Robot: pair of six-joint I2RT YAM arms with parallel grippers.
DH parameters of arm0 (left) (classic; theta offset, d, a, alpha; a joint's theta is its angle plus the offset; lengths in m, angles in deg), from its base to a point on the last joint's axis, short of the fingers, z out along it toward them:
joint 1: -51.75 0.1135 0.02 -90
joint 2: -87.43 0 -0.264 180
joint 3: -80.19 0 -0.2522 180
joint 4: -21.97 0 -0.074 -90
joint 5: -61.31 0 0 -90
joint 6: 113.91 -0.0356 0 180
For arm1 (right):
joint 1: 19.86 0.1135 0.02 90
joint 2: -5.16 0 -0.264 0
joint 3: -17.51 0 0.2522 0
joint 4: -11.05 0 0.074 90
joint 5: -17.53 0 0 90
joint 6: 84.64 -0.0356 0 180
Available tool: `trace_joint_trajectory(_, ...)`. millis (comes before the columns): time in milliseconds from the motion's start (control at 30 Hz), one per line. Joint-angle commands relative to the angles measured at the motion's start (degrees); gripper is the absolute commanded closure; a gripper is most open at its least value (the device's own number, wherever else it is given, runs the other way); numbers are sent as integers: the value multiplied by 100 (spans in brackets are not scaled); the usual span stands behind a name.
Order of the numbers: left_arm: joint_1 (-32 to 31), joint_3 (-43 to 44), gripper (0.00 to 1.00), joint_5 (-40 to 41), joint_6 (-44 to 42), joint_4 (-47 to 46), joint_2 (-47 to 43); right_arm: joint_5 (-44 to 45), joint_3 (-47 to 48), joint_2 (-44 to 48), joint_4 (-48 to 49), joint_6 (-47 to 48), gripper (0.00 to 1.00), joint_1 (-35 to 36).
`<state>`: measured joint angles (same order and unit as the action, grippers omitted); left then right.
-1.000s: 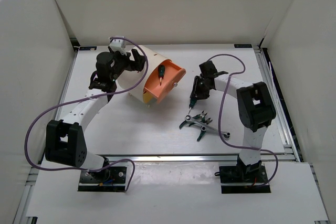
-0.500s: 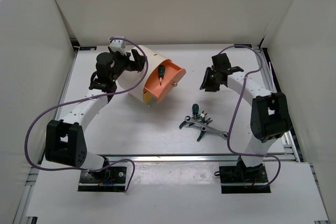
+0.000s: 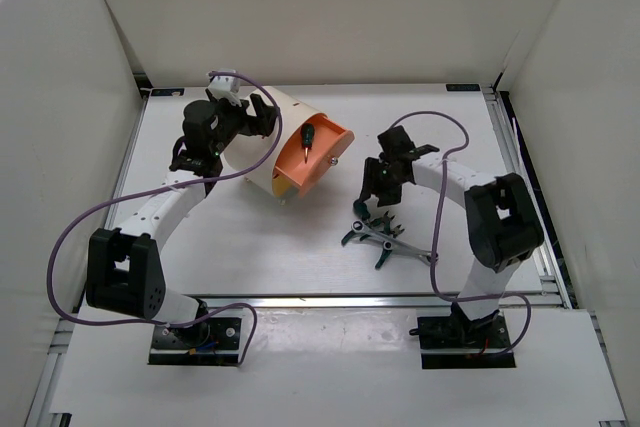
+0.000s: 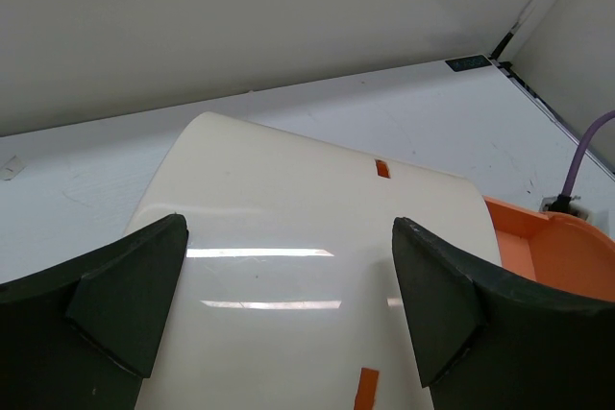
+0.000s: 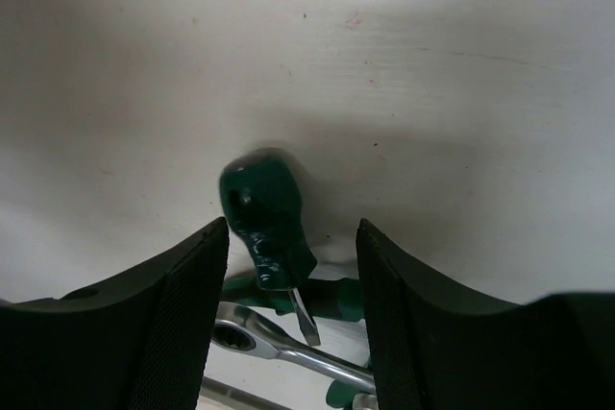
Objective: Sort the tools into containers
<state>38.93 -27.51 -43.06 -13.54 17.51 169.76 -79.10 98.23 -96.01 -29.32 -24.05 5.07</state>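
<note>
Left fingers (image 4: pixel 125 304) spread wide over the cream drum (image 4: pixel 288 199), holding nothing. Right fingers (image 5: pixel 183 314) stand parted either side of a green screwdriver (image 5: pixel 261 208) on the counter (image 5: pixel 384 64), not touching it.

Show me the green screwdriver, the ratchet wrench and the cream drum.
green screwdriver (image 5: pixel 269 232), right wrist view, rounded handle
ratchet wrench (image 5: pixel 288 346), right wrist view, its shaft
cream drum (image 4: pixel 288 228), left wrist view, curved wall

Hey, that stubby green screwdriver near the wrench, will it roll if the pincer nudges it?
Probably: the screwdriver has a bulbous handle, so it may roll or pivot. Its glossy surface could slip in a loose grip. Its blade ends by the wrench, which might shift.
</note>
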Motion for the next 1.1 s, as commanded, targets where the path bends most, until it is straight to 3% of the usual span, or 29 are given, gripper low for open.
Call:
trace_joint_trajectory(0, 7, -212, 1, 31, 123, 811, 47, 48, -33, -61, 200, 58, 40, 143)
trace_joint_trajectory(100, 7, -221, 1, 31, 114, 811, 47, 74, -42, -184, 200, 93, 42, 231)
trace_joint_trajectory(333, 7, -229, 1, 31, 114, 811, 64, -136, -183, -360, 340, 93, 61, 249)
trace_joint_trajectory(600, 7, -256, 1, 31, 123, 794, 99, -259, -368, -395, 499, 102, 61, 337)
trace_joint_trajectory(933, 7, -326, 1, 49, 132, 767, -6, -295, -447, -659, 481, 76, 51, 390)
trace_joint_trajectory(1067, 8, -352, 1, 83, 114, 767, -41, -198, -534, -467, 551, 5, 72, 355)
